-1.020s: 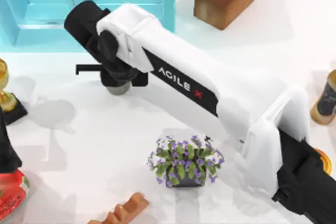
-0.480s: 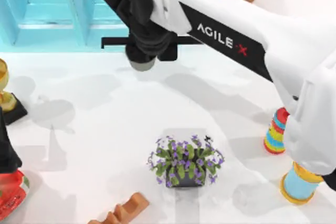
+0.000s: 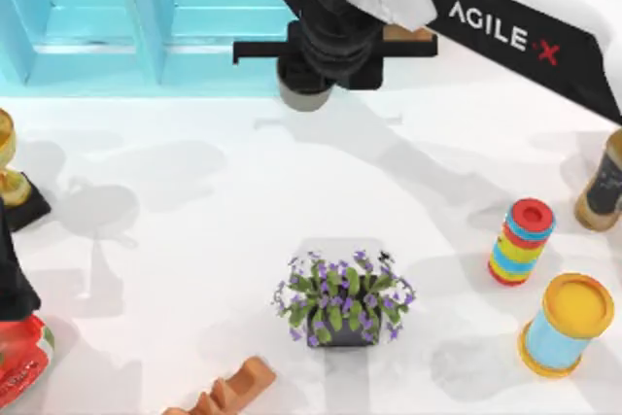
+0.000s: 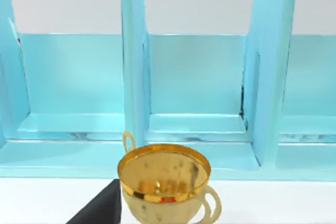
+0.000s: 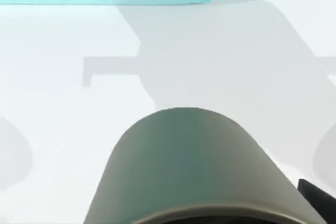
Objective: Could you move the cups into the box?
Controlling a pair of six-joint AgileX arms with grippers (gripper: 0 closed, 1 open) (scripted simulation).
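The olive-grey cup (image 3: 305,96) hangs above the table by the blue box's (image 3: 97,46) front wall, clamped in the right gripper (image 3: 313,73). It looks light, stiff and smooth, so a firm hold near the rim seems wise.

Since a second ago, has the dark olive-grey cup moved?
Yes. The dark olive-grey cup, held by the right tool, moved rightward toward the light-blue wooden crate, away from the potted purple flowers.
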